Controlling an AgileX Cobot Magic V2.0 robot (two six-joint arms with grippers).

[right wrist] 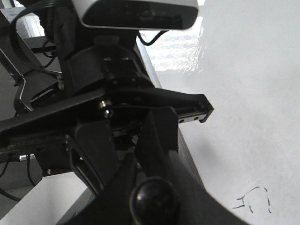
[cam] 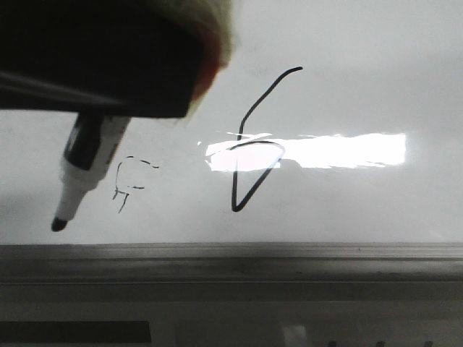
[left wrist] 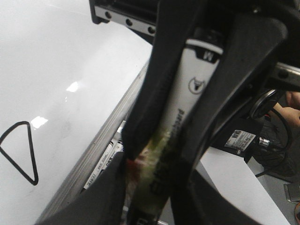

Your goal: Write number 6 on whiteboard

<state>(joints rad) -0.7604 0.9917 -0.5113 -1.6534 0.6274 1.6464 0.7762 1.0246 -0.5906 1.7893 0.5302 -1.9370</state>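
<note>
A grey metal rim [cam: 231, 260] runs along the near, lower edge of the wide glossy white whiteboard [cam: 362, 94], which fills the background with a bright rectangular glare. Nearest, the left hand [left wrist: 164, 187] is clamped on a black-and-white whiteboard marker [cam: 85, 170] whose black tip points down at the board's lower left, beside a small faint black scribble [cam: 130, 181]. Farther right stands the bold black number 6 [cam: 253, 144], its triangular loop crossing the glare; whether the right hand [right wrist: 150, 187] is wide or closed cannot be told.
</note>
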